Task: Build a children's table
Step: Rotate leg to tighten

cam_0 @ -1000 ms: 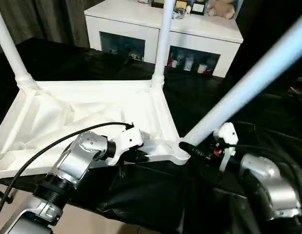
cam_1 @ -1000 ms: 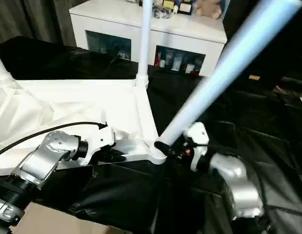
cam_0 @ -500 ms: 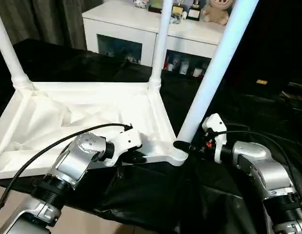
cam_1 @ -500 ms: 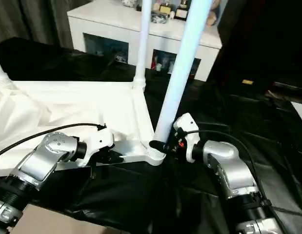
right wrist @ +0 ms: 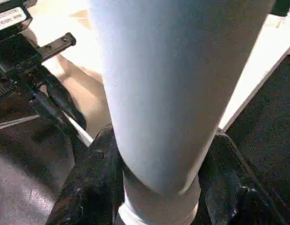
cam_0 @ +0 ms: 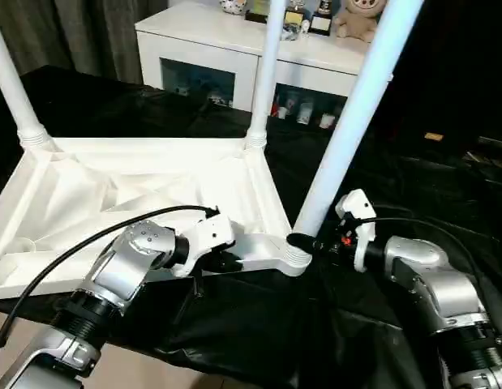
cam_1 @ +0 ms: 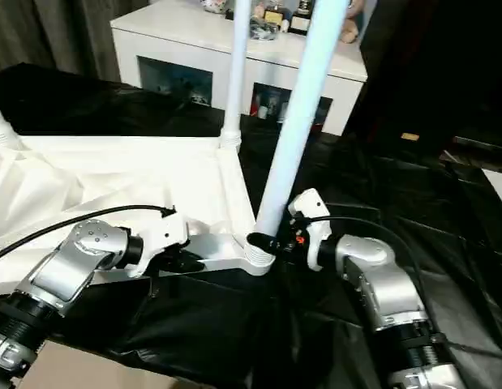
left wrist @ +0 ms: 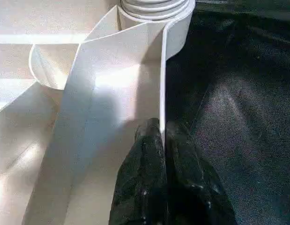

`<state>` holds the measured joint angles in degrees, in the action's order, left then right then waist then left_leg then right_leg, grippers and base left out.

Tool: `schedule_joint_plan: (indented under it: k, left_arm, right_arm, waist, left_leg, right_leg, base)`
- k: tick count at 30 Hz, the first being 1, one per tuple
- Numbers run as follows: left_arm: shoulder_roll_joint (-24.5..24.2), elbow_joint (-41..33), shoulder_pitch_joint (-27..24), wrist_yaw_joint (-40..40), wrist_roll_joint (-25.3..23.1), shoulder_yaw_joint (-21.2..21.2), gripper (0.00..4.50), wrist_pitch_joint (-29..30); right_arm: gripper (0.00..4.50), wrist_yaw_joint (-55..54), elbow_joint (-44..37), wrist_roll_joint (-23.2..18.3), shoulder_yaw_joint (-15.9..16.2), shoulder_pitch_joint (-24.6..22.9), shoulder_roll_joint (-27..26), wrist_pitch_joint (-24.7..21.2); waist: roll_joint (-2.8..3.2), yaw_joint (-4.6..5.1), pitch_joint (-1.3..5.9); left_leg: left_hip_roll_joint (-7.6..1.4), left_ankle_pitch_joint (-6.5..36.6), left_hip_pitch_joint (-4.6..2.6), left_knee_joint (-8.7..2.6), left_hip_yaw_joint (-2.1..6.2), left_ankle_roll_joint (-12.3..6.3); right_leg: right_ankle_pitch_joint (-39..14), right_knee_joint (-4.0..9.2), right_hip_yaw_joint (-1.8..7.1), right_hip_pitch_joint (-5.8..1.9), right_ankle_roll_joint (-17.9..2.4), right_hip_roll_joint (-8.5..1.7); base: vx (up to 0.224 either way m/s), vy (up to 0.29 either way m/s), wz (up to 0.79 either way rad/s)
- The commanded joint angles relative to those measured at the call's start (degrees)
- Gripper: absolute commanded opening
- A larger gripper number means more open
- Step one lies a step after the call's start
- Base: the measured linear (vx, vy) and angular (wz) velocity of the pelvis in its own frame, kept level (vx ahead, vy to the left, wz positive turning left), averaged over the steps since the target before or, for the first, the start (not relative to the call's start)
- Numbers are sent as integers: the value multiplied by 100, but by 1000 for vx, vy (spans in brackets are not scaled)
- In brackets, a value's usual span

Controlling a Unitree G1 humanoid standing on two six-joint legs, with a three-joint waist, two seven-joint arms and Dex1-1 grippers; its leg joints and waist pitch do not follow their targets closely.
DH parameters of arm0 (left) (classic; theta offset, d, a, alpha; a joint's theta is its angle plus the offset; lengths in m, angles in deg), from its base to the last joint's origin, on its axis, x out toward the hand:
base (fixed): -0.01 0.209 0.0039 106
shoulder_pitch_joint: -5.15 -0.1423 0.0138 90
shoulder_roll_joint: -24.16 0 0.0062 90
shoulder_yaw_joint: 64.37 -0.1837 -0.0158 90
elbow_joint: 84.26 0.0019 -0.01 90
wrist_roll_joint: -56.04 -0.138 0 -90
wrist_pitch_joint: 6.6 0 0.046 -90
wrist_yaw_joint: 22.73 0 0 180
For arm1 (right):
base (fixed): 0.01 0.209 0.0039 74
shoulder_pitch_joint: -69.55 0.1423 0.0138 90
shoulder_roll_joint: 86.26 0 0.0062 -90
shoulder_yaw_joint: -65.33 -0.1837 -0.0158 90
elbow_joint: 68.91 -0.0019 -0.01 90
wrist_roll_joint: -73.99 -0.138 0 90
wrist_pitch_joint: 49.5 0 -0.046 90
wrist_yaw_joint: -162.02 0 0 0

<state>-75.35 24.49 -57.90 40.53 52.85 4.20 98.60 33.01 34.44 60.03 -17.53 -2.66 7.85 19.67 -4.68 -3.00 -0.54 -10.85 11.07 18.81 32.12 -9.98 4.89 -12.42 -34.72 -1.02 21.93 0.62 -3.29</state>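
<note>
The children's table top [cam_0: 137,182] lies upside down on black cloth, ribbed underside up. Two white legs stand in its far corners, one at the left [cam_0: 15,89] and one at the middle [cam_0: 263,81]. A third leg [cam_0: 348,121] rises from the near right corner socket [cam_0: 293,253], leaning slightly right. My right gripper [cam_0: 306,241] is shut on this leg's base, a black finger [right wrist: 95,178] on each side. My left gripper [left wrist: 162,129] is shut on the table top's thin near rim, just left of that socket [left wrist: 154,9].
A white cabinet [cam_0: 234,49] with glass-fronted doors stands behind the table, with toys and trinkets on top. Crumpled black cloth [cam_0: 413,178] covers the surface to the right and front. A black cable [cam_0: 88,243] loops over my left forearm.
The leg in my right gripper has swung from a steep rightward tilt to nearly upright over the corner socket. My left gripper has kept its hold on the rim.
</note>
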Motion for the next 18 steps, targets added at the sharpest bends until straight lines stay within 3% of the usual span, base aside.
schedule_joint_plan:
  k: [1,8,10,11,14,15,17,18]
  left_arm:
    - [136,-105,124,-176,79,99,0,-110]
    - [412,123,251,-763,-139,106,0,227]
    - [958,300,422,-1285,-194,94,0,688]
    - [1169,358,494,-1472,-226,71,0,848]
    - [1666,501,696,-1859,-280,19,0,1146]
    - [1950,565,818,-2029,-264,20,0,1280]
    - [2223,628,938,-2207,-247,34,0,1381]
    - [2454,676,1036,-2341,-214,54,0,1487]
  right_arm:
    - [186,-57,993,380,622,-557,-101,-556]
    - [186,-1111,1551,638,318,-282,-553,-282]
    - [186,-2024,2204,742,62,86,-925,-89]
    - [186,-2346,2444,753,-40,235,-1057,-9]
    - [186,-2985,2934,665,-323,573,-1346,187]
    - [186,-3307,3196,601,-478,746,-1480,300]
    - [186,-3596,3450,548,-624,908,-1601,401]
    - [186,-3820,3661,519,-723,1036,-1690,486]
  waist:
    - [142,-11,18]
    - [174,83,10]
    - [220,150,14]
    - [207,200,-2]
    - [235,216,3]
    - [237,222,-8]
    - [238,212,-18]
    - [248,224,-29]
  left_leg:
    - [-236,2834,19,-483,180,149]
    - [-234,3270,-13,-545,247,264]
    - [-234,3388,-19,-555,270,325]
    - [-222,3514,-22,-556,294,365]
    - [-224,3681,-44,-563,324,288]
    - [-219,3752,-60,-561,314,269]
    - [-171,3879,-173,-497,293,155]
    - [-168,3907,-168,-505,301,131]
  right_leg:
    - [-2959,643,202,19,-573,-418]
    - [-3100,702,126,32,-512,-420]
    - [-3077,701,92,35,-558,-426]
    - [-3183,728,25,16,-517,-419]
    - [-3093,798,-54,-27,-490,-460]
    - [-3124,824,-67,-2,-475,-450]
    - [-3442,933,-142,76,-358,-450]
    - [-3461,957,-191,66,-328,-444]
  base:
    - [0,0,0]
    - [0,0,0]
    - [0,0,0]
    - [-59,48,-16]
    - [-20,16,-5]
    - [0,0,0]
    - [0,0,0]
    - [0,0,0]
